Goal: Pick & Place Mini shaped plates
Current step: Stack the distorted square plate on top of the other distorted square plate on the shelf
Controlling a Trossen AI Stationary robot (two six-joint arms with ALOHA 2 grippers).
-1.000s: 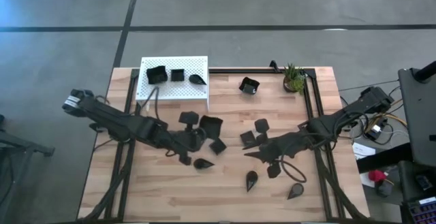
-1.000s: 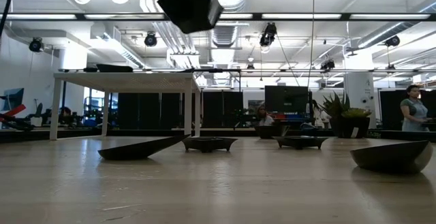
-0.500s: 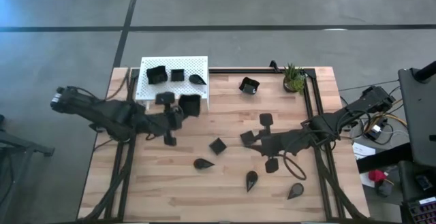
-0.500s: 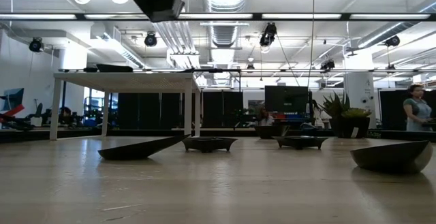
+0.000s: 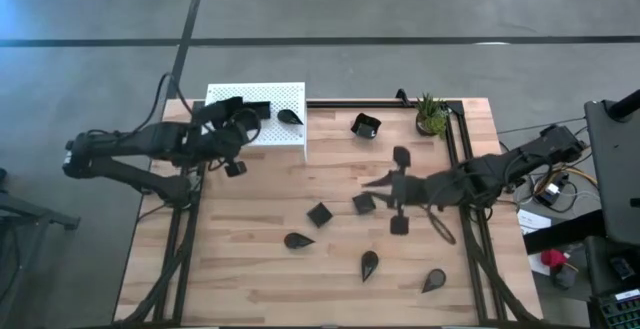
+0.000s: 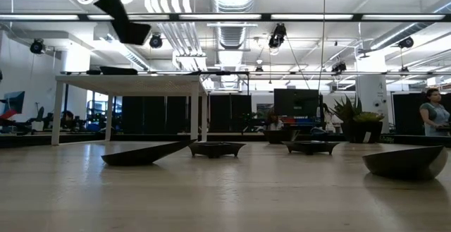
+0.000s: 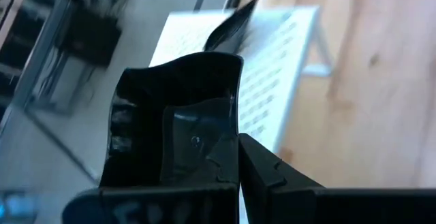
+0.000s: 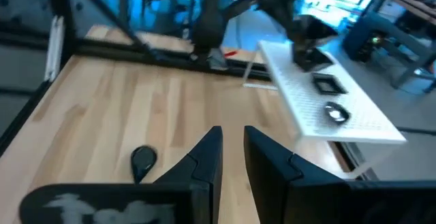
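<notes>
One larger plate (image 7: 180, 125) with upturned rims is clamped in the left gripper (image 5: 232, 121), held in the air over the left end of the white perforated platform (image 5: 283, 135); the wrist view shows the fingers pinching one wall of it, so the hold looks thin. Two small plates already sit on the platform, a square one (image 5: 259, 108) and a teardrop (image 5: 290, 117), close to where the carried plate hangs. Main risk as I see it: a drop too far right lands on the square one or knocks it off the edge; glossy dish on glossy dish would slide. Second risk: with an edge-only pinch the plate could rotate in the grip on the way down and land tilted on a rim. Right gripper (image 5: 385, 180) hovers over the middle of the tabletop (image 5: 250, 269) with fingers nearly together, only a narrow gap, nothing in them, right above the loose plates: two squares (image 5: 363, 203), (image 5: 398, 225) just beside it, three teardrops (image 5: 297, 240), (image 5: 369, 263), (image 5: 433, 281) farther out. Coming down half-closed it could shove a square plate instead of straddling its rim. One more rimmed plate (image 5: 366, 125) sits near the potted plant (image 5: 432, 115), clear of both arms.
</notes>
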